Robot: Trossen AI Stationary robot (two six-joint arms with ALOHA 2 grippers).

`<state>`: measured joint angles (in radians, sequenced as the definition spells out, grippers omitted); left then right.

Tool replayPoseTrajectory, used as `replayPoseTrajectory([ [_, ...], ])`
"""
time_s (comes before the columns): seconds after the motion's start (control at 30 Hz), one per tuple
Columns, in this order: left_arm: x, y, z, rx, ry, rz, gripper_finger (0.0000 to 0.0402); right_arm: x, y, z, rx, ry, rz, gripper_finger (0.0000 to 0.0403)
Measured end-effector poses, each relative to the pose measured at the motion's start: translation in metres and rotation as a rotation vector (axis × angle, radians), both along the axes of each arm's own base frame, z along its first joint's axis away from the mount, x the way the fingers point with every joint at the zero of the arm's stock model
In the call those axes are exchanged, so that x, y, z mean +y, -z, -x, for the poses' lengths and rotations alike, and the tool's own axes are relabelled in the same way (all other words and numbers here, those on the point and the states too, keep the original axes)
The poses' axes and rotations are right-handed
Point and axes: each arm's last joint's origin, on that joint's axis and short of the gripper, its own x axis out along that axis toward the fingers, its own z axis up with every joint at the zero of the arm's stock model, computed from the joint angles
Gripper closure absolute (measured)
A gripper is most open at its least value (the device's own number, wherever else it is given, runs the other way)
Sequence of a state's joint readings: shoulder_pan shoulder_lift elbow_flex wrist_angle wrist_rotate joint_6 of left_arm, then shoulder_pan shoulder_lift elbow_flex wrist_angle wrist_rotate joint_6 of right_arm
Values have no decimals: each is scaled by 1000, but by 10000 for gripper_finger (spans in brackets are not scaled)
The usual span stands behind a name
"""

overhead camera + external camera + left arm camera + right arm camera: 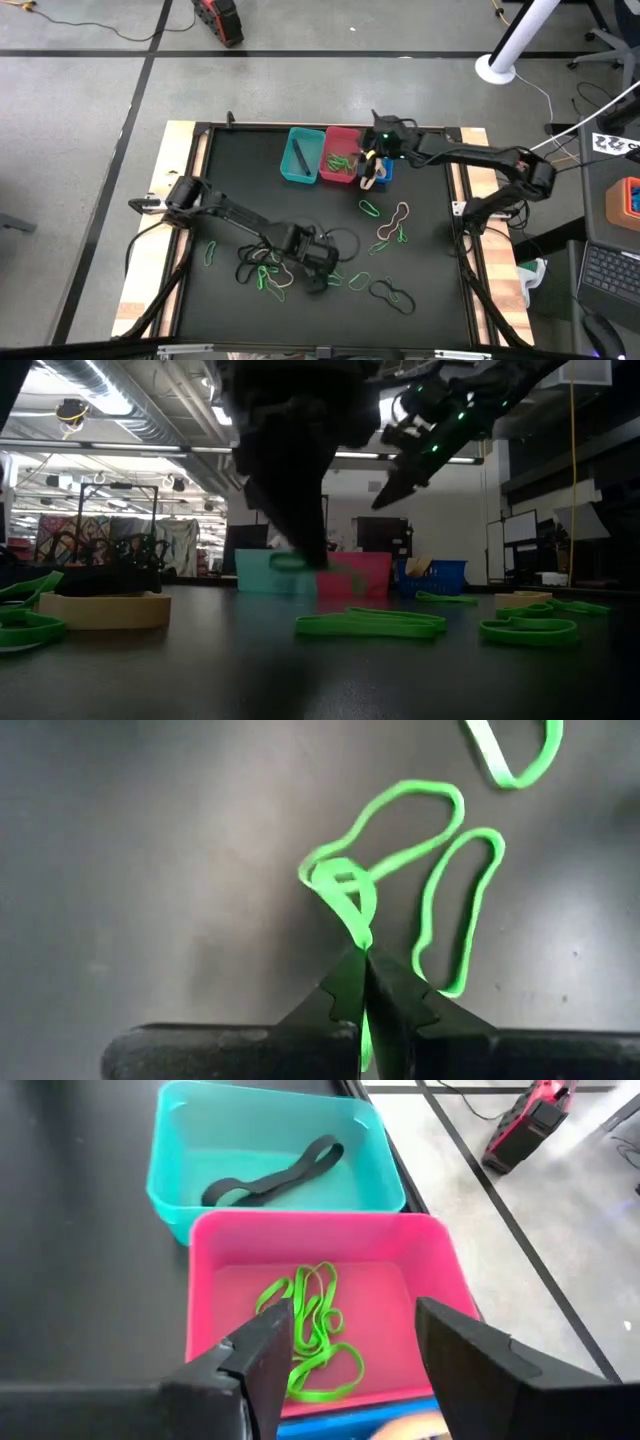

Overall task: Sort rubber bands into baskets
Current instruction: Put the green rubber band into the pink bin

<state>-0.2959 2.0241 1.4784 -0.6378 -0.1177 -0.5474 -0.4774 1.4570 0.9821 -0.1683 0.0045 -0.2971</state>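
Observation:
My left gripper is near the table's front middle, shut on a bright green rubber band. Beside it, more green bands lie flat on the black mat. My right gripper hovers open over the row of baskets at the far edge, touching nothing. The teal basket holds a black band. The red basket holds green bands. The rim and side of the blue basket show. Loose green, tan and black bands lie on the mat. My left gripper pinches the green band between its two fingertips at one bunched, twisted end, coming steeply from above. The rest of the loop trails away below the fingers, slack. In the low view part of the band hangs above the mat; whether its far loop touches the mat, I cannot tell.
The mat is bordered by a wooden frame. In the low view green bands and a tan band lie close to the camera. Black cables run along both arms. A red tool lies on the floor beyond the table.

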Motion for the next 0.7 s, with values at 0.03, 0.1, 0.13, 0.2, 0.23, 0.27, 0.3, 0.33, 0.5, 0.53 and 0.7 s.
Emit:
replayPoseTrajectory([
  [0.03,4,-5,-1,-14,-3,0,400,2,-5,4,1,-2,-1,194],
  [0.1,16,-14,-2,-44,-10,-4,400,7,-15,12,-12,-12,0,194],
  [0.13,22,-17,-4,-57,-12,-8,400,9,-19,17,-9,-15,-3,194],
  [0.2,33,-26,-7,-99,-11,-17,401,14,-28,25,-17,-21,-5,194],
  [0.23,39,-30,-8,-116,-10,-24,401,17,-32,30,-9,-21,-9,194],
  [0.27,46,-35,-9,-142,-11,-31,401,19,-35,34,-8,-22,-11,194],
  [0.3,52,-40,-10,-164,-10,-40,401,21,-38,39,-3,-21,-17,194],
  [0.33,59,-44,-11,-183,-9,-52,401,23,-39,43,8,-21,-29,194],
  [0.5,98,-49,-17,-227,-9,-117,401,33,-41,58,37,-16,-156,194],
  [0.53,106,-50,-18,-231,-11,-129,401,34,-41,59,48,-23,-180,194],
  [0.7,146,-52,-21,-259,-26,-191,401,39,-35,64,89,-39,-298,194],
])
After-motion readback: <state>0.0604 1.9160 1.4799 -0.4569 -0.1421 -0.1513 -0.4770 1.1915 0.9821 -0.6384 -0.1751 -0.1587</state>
